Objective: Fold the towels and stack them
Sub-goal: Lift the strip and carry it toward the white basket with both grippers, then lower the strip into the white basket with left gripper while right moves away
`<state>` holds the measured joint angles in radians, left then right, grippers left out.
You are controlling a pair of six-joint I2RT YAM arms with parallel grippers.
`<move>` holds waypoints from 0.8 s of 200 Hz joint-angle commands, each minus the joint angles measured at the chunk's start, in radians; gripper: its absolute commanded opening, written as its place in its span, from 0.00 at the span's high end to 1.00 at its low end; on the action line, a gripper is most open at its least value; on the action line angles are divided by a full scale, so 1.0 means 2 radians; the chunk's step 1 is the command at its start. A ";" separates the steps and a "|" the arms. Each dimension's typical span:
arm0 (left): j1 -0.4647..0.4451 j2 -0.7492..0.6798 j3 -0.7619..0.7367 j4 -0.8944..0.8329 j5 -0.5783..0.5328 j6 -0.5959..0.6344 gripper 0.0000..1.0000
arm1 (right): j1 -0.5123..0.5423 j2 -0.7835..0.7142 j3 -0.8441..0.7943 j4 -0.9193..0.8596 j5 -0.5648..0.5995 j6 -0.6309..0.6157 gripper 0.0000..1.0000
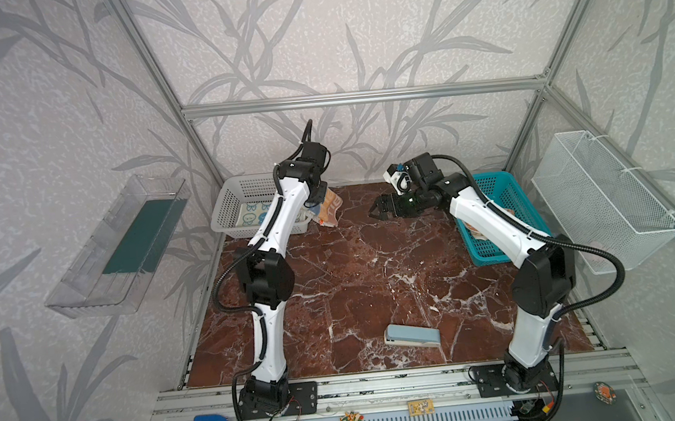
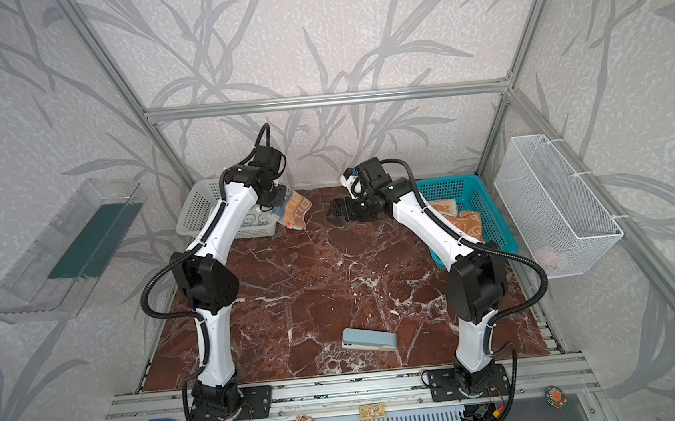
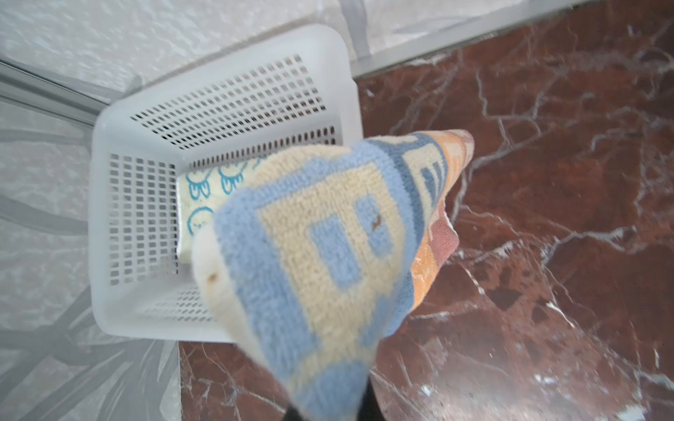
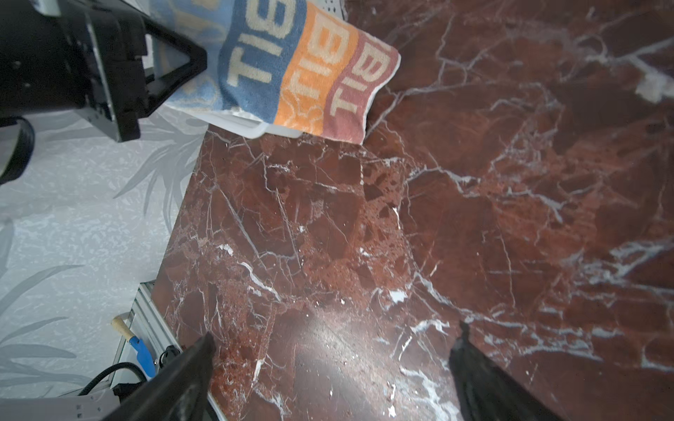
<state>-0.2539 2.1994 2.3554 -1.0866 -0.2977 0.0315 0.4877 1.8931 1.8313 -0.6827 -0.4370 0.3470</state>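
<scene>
Ok so the wrist cams really earn their keep here. In both top views the left gripper [image 1: 319,193] is mostly tucked behind its own arm. The right wrist view shows it side-on [image 4: 182,69], jaws pinched down on one end of the lettered towel [image 4: 302,73].

That same view is the only one where the writing reads properly. It's cream block letters B, I, T, repeated across a dark blue band, an orange band and a dusty pink band. The left wrist view gets just one big cream B on light blue [image 3: 328,237], close up and fuzzy, since the cloth fills the middle of the picture.

The towel hangs from the grip with its long axis sloping down and out toward the right gripper's side, pink end farthest from the jaws. Its lower edge is at the near corner of the white basket [image 3: 226,54] (touching the rim or just over it, can't tell).

Under and past the left gripper, the cream-and-blue towel [image 3: 198,204] lies flat in that basket. Its blue outline faces only show clearly from the left wrist.

The right gripper [image 4: 335,335] has its jaws spread wide with nothing between them, above bare marble table [image 1: 354,281], well apart from the hanging towel.

Behind its arm a top view shows the orange-and-cream towel [image 2: 468,223] lying in the teal basket [image 2: 450,180]; neither wrist cam sees it.
</scene>
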 commanded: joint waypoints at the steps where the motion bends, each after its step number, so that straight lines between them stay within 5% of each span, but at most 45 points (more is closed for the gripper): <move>1: 0.022 0.014 0.025 0.005 -0.003 0.052 1.00 | 0.010 0.037 0.038 -0.014 0.002 -0.009 0.01; 67: 0.053 0.016 -0.040 0.126 -0.013 0.169 1.00 | 0.033 0.111 0.125 -0.033 0.027 -0.029 0.01; 160: 0.125 0.010 -0.115 0.197 0.011 0.210 1.00 | 0.054 0.221 0.300 -0.060 0.035 -0.042 0.01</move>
<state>-0.0383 2.2314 2.1696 -0.7483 -0.2955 0.3832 0.5888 2.2650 2.3318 -0.7380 -0.3698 0.2745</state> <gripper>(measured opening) 0.068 0.991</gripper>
